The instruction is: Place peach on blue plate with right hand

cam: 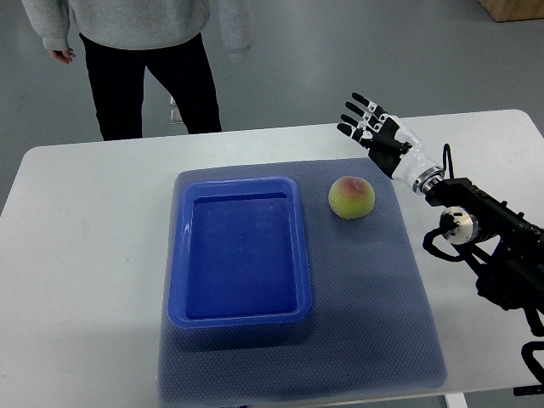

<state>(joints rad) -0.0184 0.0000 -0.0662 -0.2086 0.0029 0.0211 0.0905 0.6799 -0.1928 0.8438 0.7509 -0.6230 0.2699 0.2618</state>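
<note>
Peach (pixel 351 197) seen right of centre, on mat just beside blue plate (pixel 239 316). Right robot hand (pixel 371 124) held empty, fingers spread, upper right. Peach judged round, soft, bruisable; best cupped gently around widest part.

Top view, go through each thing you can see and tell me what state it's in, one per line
peach: on the mat, right of the plate, not held
blue plate: empty, upright on the mat
mat: flat on the table
right hand: fingers spread, holding nothing, beyond the peach
left hand: not in view
person: standing at the table's far side
</note>
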